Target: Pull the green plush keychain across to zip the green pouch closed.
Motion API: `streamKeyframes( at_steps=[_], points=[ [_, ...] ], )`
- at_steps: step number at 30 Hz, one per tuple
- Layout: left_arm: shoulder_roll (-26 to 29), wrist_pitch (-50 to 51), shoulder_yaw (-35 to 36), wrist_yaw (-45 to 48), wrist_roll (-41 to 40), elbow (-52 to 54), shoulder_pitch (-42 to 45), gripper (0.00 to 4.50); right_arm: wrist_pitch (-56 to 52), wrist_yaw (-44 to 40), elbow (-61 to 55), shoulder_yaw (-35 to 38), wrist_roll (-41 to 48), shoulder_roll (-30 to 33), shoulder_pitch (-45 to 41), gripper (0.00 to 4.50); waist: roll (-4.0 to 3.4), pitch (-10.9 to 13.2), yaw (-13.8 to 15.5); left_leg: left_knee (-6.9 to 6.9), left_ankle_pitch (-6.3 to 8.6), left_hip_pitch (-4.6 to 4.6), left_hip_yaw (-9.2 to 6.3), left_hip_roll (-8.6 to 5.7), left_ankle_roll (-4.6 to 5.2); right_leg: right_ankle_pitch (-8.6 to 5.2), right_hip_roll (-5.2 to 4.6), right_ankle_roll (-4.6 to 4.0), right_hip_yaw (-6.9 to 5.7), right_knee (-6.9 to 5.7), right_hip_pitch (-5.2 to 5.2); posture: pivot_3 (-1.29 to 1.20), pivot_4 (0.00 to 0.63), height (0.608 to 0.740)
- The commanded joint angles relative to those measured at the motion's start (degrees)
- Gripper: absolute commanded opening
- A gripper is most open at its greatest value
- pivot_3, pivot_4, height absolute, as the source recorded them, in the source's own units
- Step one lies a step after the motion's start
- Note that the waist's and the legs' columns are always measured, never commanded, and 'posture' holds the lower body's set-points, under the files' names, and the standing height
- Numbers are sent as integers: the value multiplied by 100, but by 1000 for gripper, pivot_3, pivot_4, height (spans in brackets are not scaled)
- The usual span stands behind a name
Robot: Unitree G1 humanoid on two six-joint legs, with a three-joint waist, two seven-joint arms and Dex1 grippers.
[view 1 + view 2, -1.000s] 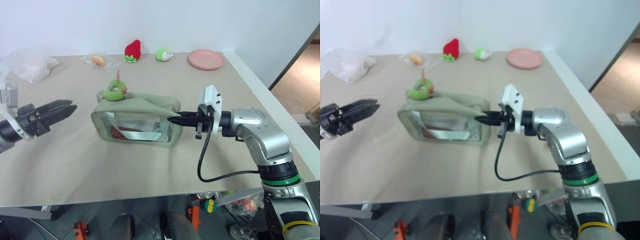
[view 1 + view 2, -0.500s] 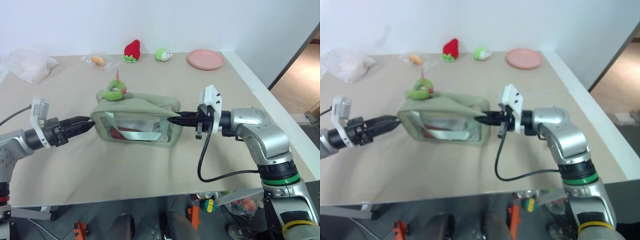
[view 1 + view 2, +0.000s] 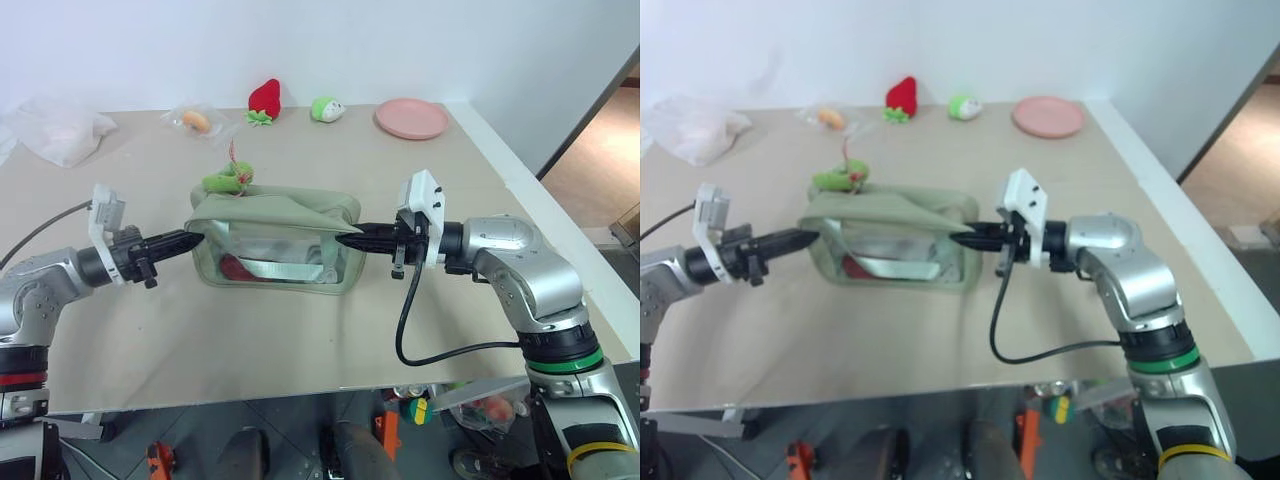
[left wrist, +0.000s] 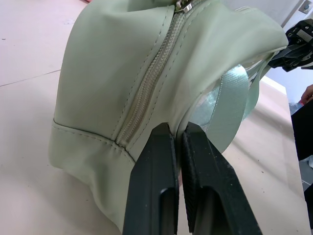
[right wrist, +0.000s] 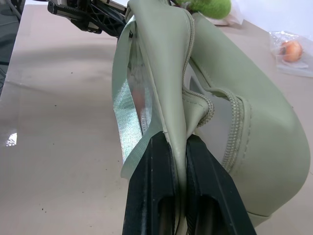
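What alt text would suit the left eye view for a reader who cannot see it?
The green pouch sits on a tan table, pinched at both ends: the left gripper is shut on one end, the right gripper on the other. The green plush keychain lies on top, near the left end.

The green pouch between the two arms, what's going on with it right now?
The green pouch stands on the table, pinched at both ends: the left end effector is shut on its left edge, the right end effector on its right corner. The green plush keychain sits at the pouch's top left, ungripped. The zipper looks open along the top.
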State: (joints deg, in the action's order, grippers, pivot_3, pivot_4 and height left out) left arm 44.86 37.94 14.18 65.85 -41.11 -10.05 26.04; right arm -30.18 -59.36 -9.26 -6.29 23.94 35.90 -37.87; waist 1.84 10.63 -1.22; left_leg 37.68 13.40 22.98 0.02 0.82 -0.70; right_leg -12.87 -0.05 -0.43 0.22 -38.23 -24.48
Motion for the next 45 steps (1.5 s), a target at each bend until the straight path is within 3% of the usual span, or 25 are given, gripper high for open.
streamKeyframes(
  at_steps=[1, 7, 20, 25, 28, 33, 45],
  points=[
    [32, -174, 29, 99, 91, 141, -69, 64, 106, 121, -107, 108, -100, 54, -16, 0, 0, 0, 0, 0, 0, 0, 0, 0, 0, 0, 0, 0, -1, 0, 0, 0, 150, 740],
    [-3, -283, -76, 136, 204, 137, -133, 64, 192, 111, -68, 122, -117, 26, 54, 0, 1, -1, 4, 1, 0, -1, 0, 0, 0, 0, 0, 0, -1, 0, 1, 0, 150, 740],
    [-109, -361, -180, 121, 326, 60, -24, 0, -122, -244, -377, 566, 527, 392, 356, 4468, 2, -1, 11, 6, 0, -2, 0, -2, 0, 2, -2, 3, -1, 0, 6, 0, 150, 740],
    [-157, -424, -198, 112, 396, 60, -39, 0, 112, -120, 19, 1321, 573, 760, 265, 4468, 1, -1, 20, 11, 0, -1, 0, -6, 0, 4, -6, 7, -1, 0, 8, 0, 150, 740],
    [-152, -413, -196, 122, 395, 82, -58, 0, 259, 100, 237, 1460, 534, 669, -239, 4468, 1, -1, 14, 12, 0, -3, 7, -8, 0, 6, -7, 10, 6, 1, 8, 0, 150, 740],
    [-155, -404, -203, 168, 410, 70, -45, 0, 52, 498, 547, 696, 208, -28, -1489, 4468, -1, -1, -13, 11, -3, -17, 21, 3, 5, 20, 5, -2, 19, -2, 7, 0, 150, 740],
    [-239, -374, -201, 111, 356, 291, -152, 0, 511, 658, 1932, -330, -621, -1395, -2818, 4468, 5, -5, 18, 11, -3, 2, 16, -9, 6, 28, -16, -14, 13, 3, 0, 0, 150, 740]
  ],
)
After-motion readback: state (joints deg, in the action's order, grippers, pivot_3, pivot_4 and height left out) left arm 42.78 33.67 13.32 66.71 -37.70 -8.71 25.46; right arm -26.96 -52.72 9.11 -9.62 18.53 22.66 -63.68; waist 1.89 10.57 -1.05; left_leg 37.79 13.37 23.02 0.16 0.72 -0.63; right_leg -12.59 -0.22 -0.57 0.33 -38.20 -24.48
